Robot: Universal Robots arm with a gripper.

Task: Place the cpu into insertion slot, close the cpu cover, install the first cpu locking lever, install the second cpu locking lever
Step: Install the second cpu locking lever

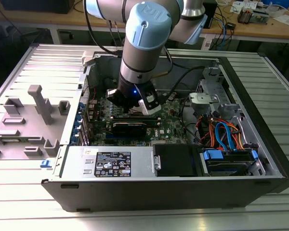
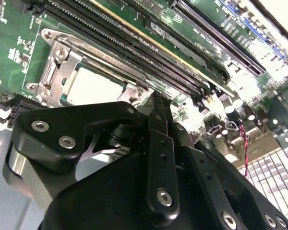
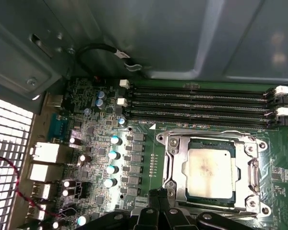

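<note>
The cpu (image 3: 210, 175) (image 2: 93, 86), a square chip with a silver-grey top, lies flat in the insertion slot (image 3: 170, 143) on the green board. The cpu cover (image 3: 175, 167) (image 2: 55, 67), a silver frame plate, lies down around the chip, which shows through its window. My gripper (image 3: 156, 194) (image 2: 156, 98) is shut, its black fingers drawn together right beside one edge of the socket frame. I cannot tell whether a locking lever sits between them. In the exterior view the gripper (image 1: 135, 108) reaches down into the open computer case over the board.
Long black memory slots (image 3: 201, 103) run along one side of the socket. Capacitors (image 3: 113, 155) stand on another side, and a black cable (image 3: 105, 50) loops by the case wall. The power supply (image 1: 111, 163) and cabled drive bay (image 1: 226, 139) fill the near side.
</note>
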